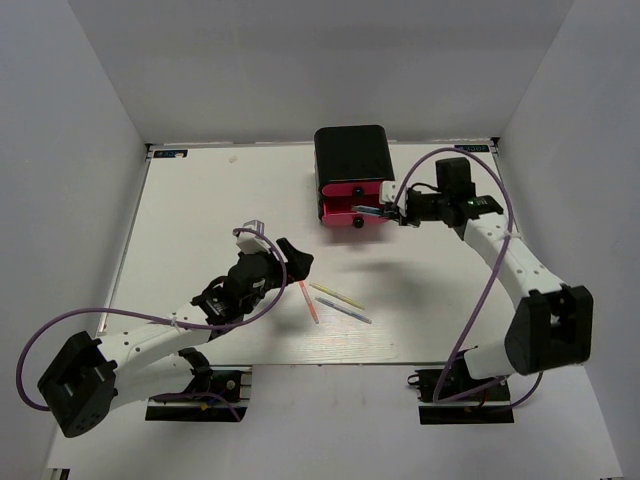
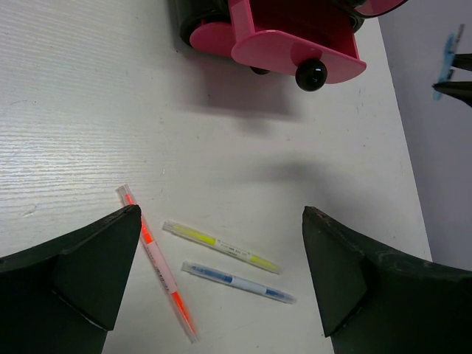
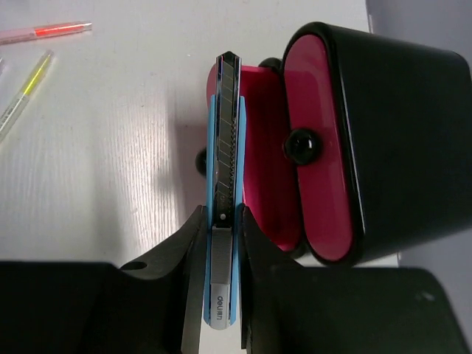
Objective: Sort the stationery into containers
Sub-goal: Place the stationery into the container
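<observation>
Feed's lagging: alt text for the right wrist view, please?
The right gripper is shut on a slim blue-and-black utility knife, its tip at the rim of the pulled-out pink drawer of the black rounded box. A thin pink pen and a thin yellow pen lie on the white table at upper left.

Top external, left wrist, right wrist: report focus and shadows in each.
Top external: even light, soft shadow on the table in front of the drawer box. Left wrist: pink pen, yellow pen and blue pen sharp; left gripper dark, featureless; soft shadow under the open drawer. Right wrist: blue cutter crisp, its print readable; right gripper nearly black.
</observation>
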Robot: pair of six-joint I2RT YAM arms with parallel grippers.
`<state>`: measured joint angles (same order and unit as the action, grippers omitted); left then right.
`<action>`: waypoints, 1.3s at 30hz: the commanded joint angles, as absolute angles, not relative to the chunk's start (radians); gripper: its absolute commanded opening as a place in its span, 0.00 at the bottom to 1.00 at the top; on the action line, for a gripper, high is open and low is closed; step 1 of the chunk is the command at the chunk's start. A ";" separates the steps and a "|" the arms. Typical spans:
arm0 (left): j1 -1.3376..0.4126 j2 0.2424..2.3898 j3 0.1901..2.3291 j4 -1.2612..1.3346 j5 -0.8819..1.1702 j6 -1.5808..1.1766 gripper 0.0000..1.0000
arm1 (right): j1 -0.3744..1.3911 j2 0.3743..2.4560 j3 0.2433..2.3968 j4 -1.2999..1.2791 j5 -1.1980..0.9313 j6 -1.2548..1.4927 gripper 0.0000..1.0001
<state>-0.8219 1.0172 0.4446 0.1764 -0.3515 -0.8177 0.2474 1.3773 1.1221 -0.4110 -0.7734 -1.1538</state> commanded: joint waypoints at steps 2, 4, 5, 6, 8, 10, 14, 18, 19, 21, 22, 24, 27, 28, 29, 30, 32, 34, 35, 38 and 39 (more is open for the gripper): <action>-0.821 1.000 0.462 0.176 -0.336 -0.804 1.00 | 0.278 1.468 1.167 -0.308 -0.838 -1.235 0.05; -0.821 1.000 0.462 0.167 -0.336 -0.804 1.00 | 0.290 1.483 1.164 -0.223 -0.838 -1.195 0.05; -0.821 1.000 0.462 0.167 -0.336 -0.804 1.00 | 0.298 1.497 1.175 -0.219 -0.835 -1.198 0.05; -0.821 1.000 0.462 0.167 -0.336 -0.804 1.00 | 0.302 1.517 1.192 -0.218 -0.831 -1.200 0.06; -0.821 1.000 0.462 0.167 -0.327 -0.804 1.00 | 0.313 1.543 1.209 -0.219 -0.819 -1.213 0.08; -0.821 1.000 0.462 0.167 -0.327 -0.804 1.00 | 0.321 1.546 1.209 -0.199 -0.813 -1.226 0.08; -0.821 1.000 0.453 0.158 -0.327 -0.804 1.00 | 0.331 1.555 1.221 -0.199 -0.813 -1.258 0.08; -0.821 1.000 0.453 0.158 -0.327 -0.804 1.00 | 0.339 1.595 1.226 -0.187 -0.812 -1.299 0.10; -0.821 1.000 0.453 0.158 -0.327 -0.804 1.00 | 0.341 1.611 1.230 -0.183 -0.808 -1.298 0.10; -0.821 1.000 0.453 0.158 -0.327 -0.804 1.00 | 0.345 1.632 1.232 -0.172 -0.795 -1.305 0.12; -0.821 1.000 0.453 0.158 -0.327 -0.804 1.00 | 0.348 1.637 1.230 -0.164 -0.792 -1.308 0.15; -0.821 1.000 0.453 0.149 -0.327 -0.804 1.00 | 0.351 1.649 1.224 -0.144 -0.770 -1.312 0.18; -0.821 1.000 0.453 0.149 -0.327 -0.804 1.00 | 0.353 1.657 1.226 -0.132 -0.746 -1.312 0.32; -0.821 1.000 0.453 0.149 -0.327 -0.804 1.00 | 0.353 1.658 1.223 -0.127 -0.739 -1.307 0.34; -0.821 1.000 0.453 0.149 -0.327 -0.804 1.00 | 0.354 1.655 1.220 -0.123 -0.733 -1.305 0.36; -0.821 1.000 0.453 0.149 -0.327 -0.804 1.00 | 0.354 1.657 1.215 -0.109 -0.730 -1.301 0.38; -0.821 1.000 0.453 0.149 -0.327 -0.804 1.00 | 0.351 1.649 1.209 -0.100 -0.723 -1.287 0.49; -0.821 1.009 0.453 0.149 -0.327 -0.804 1.00 | 0.351 1.628 1.197 -0.094 -0.726 -1.273 0.52; -0.821 1.018 0.462 0.149 -0.327 -0.804 1.00 | 0.351 1.623 1.193 -0.094 -0.727 -1.261 0.52; -0.821 1.019 0.462 0.149 -0.327 -0.804 1.00 | 0.348 1.583 1.172 -0.083 -0.771 -1.209 0.46; -0.821 1.019 0.462 0.149 -0.327 -0.804 1.00 | 0.348 1.566 1.170 -0.081 -0.776 -1.191 0.39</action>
<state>-0.8219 1.0245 0.4446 0.1562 -0.3317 -0.8120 0.3531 1.6424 1.1793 -0.1261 -0.7380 -1.2552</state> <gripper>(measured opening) 0.995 0.429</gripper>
